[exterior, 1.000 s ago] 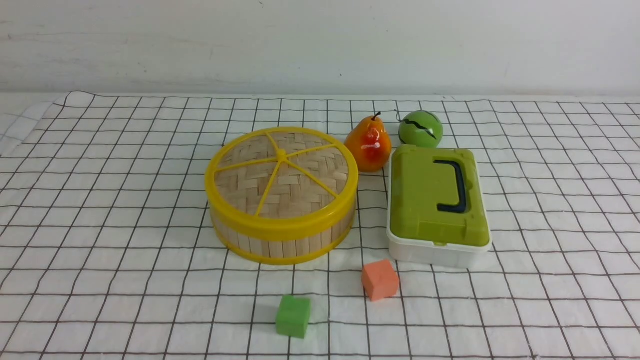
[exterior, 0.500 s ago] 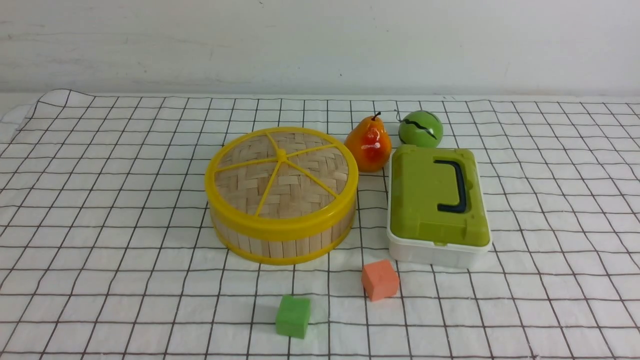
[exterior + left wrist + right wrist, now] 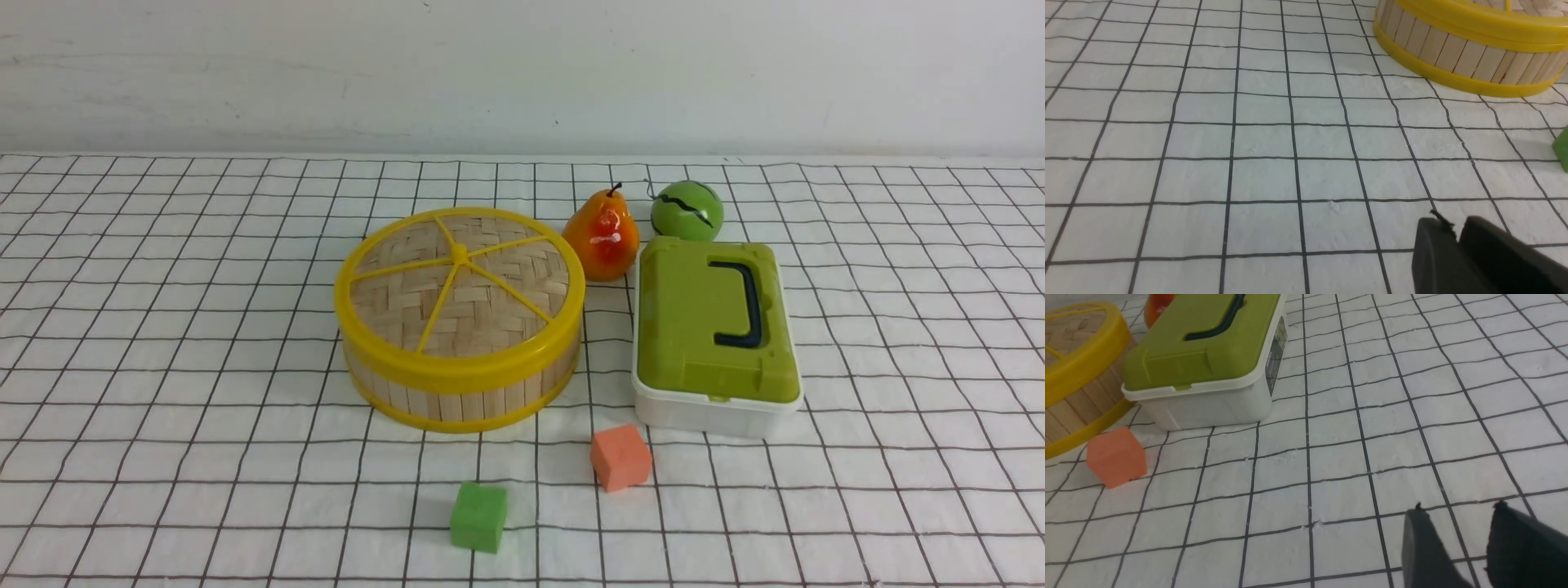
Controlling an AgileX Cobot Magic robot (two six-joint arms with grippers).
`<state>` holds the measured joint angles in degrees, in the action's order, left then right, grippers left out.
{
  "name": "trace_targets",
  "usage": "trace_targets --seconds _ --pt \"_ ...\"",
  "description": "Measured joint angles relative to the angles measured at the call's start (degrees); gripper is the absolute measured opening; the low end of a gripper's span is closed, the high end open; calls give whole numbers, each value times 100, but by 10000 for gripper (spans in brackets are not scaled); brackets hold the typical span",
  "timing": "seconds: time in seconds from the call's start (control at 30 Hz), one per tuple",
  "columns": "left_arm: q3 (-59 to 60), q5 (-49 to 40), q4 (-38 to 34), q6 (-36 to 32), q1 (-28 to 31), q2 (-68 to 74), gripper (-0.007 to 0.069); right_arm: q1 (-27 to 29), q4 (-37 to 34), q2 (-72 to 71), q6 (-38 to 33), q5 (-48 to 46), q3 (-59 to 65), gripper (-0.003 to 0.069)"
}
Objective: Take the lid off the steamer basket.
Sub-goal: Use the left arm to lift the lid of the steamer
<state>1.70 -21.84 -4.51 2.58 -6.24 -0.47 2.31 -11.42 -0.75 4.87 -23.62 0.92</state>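
Observation:
The steamer basket (image 3: 457, 400) stands mid-table, round with bamboo-slat walls and yellow rims. The lid (image 3: 457, 286), woven bamboo with a yellow rim and spokes, sits flat on top of it. The basket also shows in the left wrist view (image 3: 1470, 57) and the right wrist view (image 3: 1073, 404), and the lid in the right wrist view (image 3: 1081, 355). My left gripper (image 3: 1453, 226) is shut and empty, low over the cloth, well short of the basket. My right gripper (image 3: 1457, 512) is open and empty over bare cloth, away from the basket. Neither arm shows in the front view.
A white box with a green lid (image 3: 710, 335) stands right of the basket. A pear (image 3: 602, 235) and a green ball (image 3: 687, 211) sit behind them. An orange cube (image 3: 620, 457) and a green cube (image 3: 479, 516) lie in front. A checked cloth (image 3: 163, 367) covers the table.
The cloth's far left corner, folded over earlier, now lies flat. The basket, lid and other objects have not moved.

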Motion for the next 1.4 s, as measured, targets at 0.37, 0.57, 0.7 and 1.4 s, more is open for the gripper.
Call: trace_targets --seconds 0.37,0.57,0.7,1.4 --pt "0 336 -26 0 0 0 93 0 0 0 0 0 0 240" --pt "0 1858 -33 0 0 0 101 0 0 0 0 0 0 240" --pt "0 2876 -45 0 0 0 104 0 0 0 0 0 0 240" --pt "-3598 105 1701 3267 0 2242 -13 0 0 0 0 0 0 240"
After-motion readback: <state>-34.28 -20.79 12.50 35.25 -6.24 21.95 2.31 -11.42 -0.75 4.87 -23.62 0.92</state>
